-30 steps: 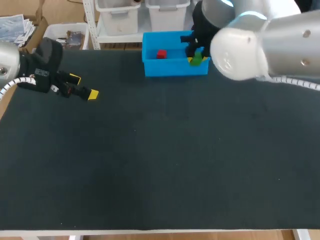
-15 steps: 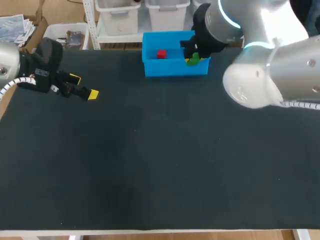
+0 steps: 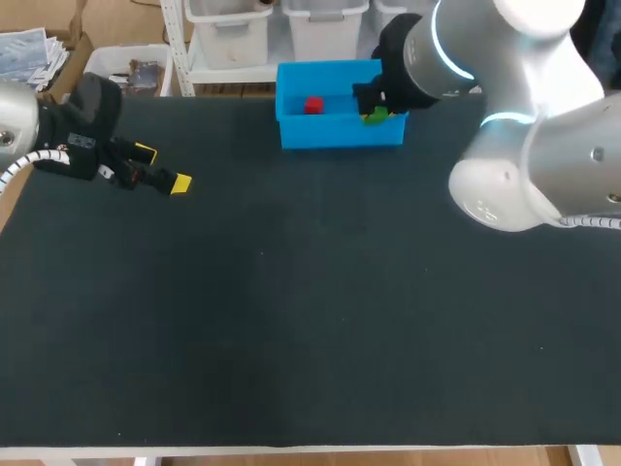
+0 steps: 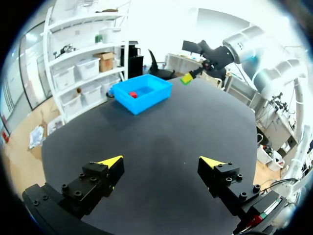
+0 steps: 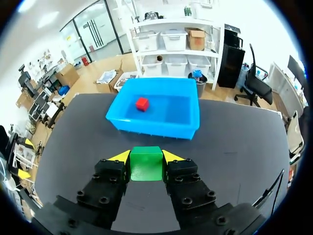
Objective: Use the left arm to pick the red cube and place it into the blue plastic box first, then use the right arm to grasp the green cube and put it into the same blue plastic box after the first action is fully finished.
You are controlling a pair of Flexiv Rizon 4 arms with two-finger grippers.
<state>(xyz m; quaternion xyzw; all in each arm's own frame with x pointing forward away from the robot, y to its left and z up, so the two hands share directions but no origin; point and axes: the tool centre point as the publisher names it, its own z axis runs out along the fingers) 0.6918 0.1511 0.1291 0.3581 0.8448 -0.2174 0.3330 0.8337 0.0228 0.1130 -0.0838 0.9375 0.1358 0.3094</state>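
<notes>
Since 1 s ago, R arm's elbow has swung off toward the head view's right, and its claw w/ cube has crept a little toward the table's far edge. L arm, box and red cube unchanged.

Items:
- Green cube: clamped between the yellow tips of R gripper, one finger on each side. Held off the table, not in the box. Head view: cube overlaps the box's right end. L wrist view: cube is in the air, apart from the box.
- Blue plastic box: at the far edge of the table, open top; sits ahead of R gripper in R wrist view.
- Red cube: inside the box on its floor, left half in head view; also seen at and.
- L gripper: over the table's far-left area, well apart from the box; fingers spread wide, nothing between them.
- Table: black top.
</notes>
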